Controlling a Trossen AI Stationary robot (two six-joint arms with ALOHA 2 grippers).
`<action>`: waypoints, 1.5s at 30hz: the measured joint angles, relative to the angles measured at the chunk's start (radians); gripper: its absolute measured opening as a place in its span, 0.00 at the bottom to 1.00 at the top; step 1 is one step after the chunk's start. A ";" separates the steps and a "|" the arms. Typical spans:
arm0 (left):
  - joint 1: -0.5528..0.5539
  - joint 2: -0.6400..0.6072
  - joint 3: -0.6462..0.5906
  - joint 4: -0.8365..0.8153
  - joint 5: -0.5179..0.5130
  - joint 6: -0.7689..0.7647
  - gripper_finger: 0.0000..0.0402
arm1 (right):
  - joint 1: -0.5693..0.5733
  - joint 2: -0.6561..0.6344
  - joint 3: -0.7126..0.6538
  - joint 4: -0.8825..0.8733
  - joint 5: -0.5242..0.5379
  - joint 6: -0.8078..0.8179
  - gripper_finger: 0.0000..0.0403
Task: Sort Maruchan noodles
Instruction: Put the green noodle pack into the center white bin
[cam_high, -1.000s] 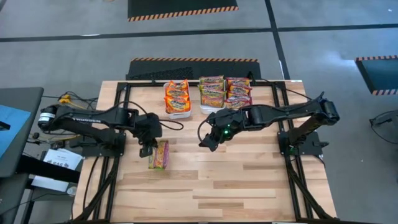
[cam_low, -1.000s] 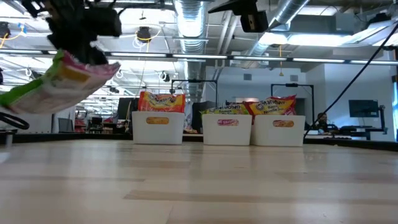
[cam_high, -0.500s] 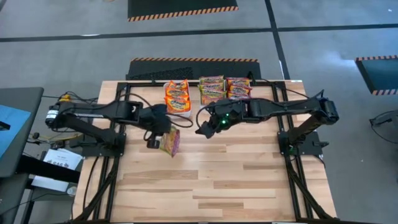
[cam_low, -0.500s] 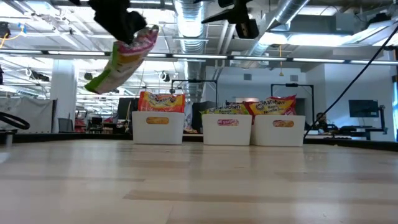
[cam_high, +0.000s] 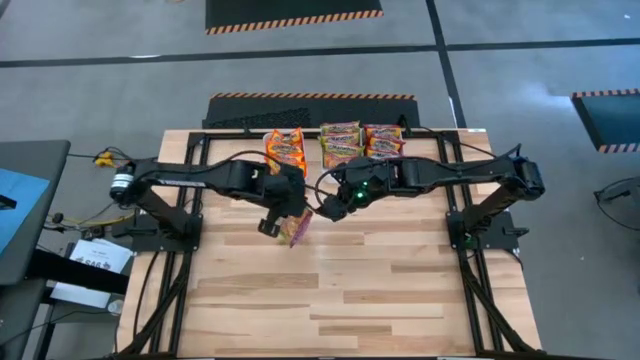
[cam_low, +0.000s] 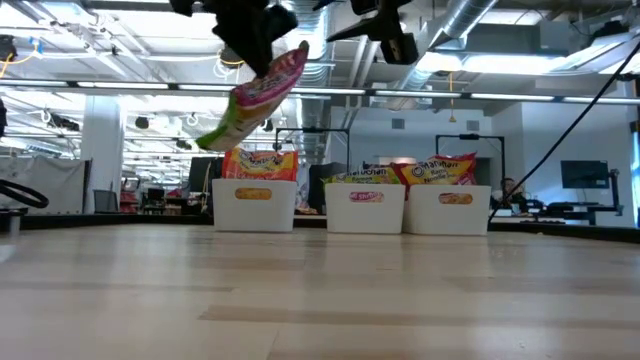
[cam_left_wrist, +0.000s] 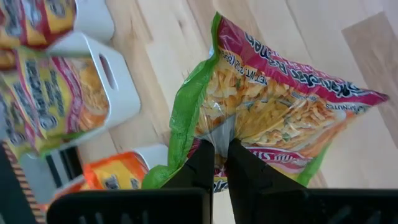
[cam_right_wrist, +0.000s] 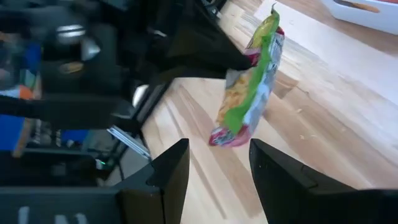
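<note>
I am carrying a green-and-pink noodle packet (cam_high: 298, 229) in the left claw (cam_left_wrist: 219, 149), whose fingers are pinching it by the middle of one edge, so it is hanging tilted in the air above the bench (cam_high: 380, 290), just short of the three white bins (cam_low: 365, 209) at the far edge. To do this well I am judging that I should keep the pinch firm, match the packet's colours to a bin's contents, lift clear over that bin's rim and let go low. The right claw (cam_right_wrist: 214, 171) is hovering close beside the packet with its fingers spread and nothing in them. I am struggling to read which bin holds which flavour. The packet's lower end is swinging free, and my arms are covering part of the bins from above.
</note>
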 joint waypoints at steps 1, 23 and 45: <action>-0.005 0.010 0.016 0.000 -0.002 0.011 0.02 | 0.000 0.000 0.000 -0.010 0.000 -0.015 0.48; -0.027 0.023 0.046 0.135 -0.036 0.097 0.02 | 0.021 0.000 0.000 -0.044 0.026 -0.117 0.48; -0.048 0.023 0.044 0.153 -0.052 0.104 0.02 | -0.013 0.074 0.002 -0.023 -0.006 -0.062 0.46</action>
